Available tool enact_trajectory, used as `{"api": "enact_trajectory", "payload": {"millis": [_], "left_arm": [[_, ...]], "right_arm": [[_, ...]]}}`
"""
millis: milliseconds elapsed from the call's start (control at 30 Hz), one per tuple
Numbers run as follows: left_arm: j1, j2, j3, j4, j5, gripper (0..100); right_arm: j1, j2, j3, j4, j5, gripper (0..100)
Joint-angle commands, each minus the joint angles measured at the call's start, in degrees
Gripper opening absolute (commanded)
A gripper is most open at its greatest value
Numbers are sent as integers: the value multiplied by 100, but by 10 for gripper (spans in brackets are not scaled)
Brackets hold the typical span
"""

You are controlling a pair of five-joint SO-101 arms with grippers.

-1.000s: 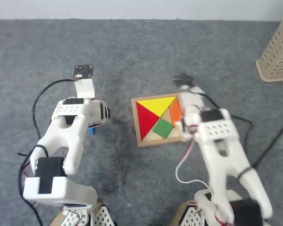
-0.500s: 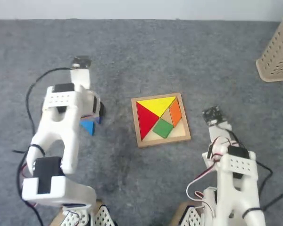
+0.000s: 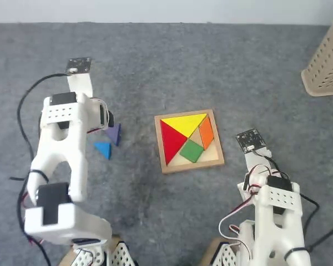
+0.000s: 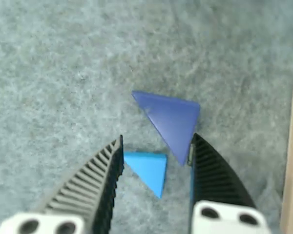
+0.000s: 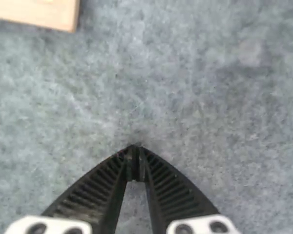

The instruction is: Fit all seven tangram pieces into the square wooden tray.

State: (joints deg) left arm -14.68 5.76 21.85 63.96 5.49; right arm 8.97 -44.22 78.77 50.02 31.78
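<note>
Left end effector [image 4: 156,140] open, straddling blue triangle [image 4: 149,168] on the desk. Purple triangle [image 4: 172,117] just beside it, both apart from tray [image 3: 159,145]. Right end effector [image 5: 135,148] closed, empty, near tray corner.

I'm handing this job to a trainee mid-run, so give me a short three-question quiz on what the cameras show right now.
1. True or false: the right gripper is shut over the carpet.
2. Which pieces lie outside the tray? A) the purple triangle and the blue triangle; B) the red and yellow triangles; C) the green square and the orange piece.
3. Fill in: the left gripper hangs ____ above the two loose triangles.

Key: 1 true; 2 A; 3 open.
</note>
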Motion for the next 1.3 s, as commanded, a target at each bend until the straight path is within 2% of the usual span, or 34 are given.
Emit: {"api": "enact_trajectory", "payload": {"millis": [0,100,200,433,600,833,967,1167,1267], "left_arm": [[-62,422,-338,-176,677,210],[-70,791,-382,-88,1143,209],[-53,818,-365,193,1248,208],[-308,378,-57,440,1204,207],[-308,-35,277,158,914,206],[-255,-79,-330,35,905,206],[-18,149,-769,70,686,206],[281,923,-1165,264,774,206],[879,800,-1323,703,193,206]], "right_arm": [[66,-145,0,-84,105,6],[57,-145,0,-84,105,6],[57,-145,0,-84,105,6],[48,-145,0,-84,105,6],[48,-145,0,-84,114,6],[48,-145,0,-84,114,6],[48,-145,0,-84,114,6],[48,-145,0,-84,114,6],[48,-145,0,-84,114,6]]}}
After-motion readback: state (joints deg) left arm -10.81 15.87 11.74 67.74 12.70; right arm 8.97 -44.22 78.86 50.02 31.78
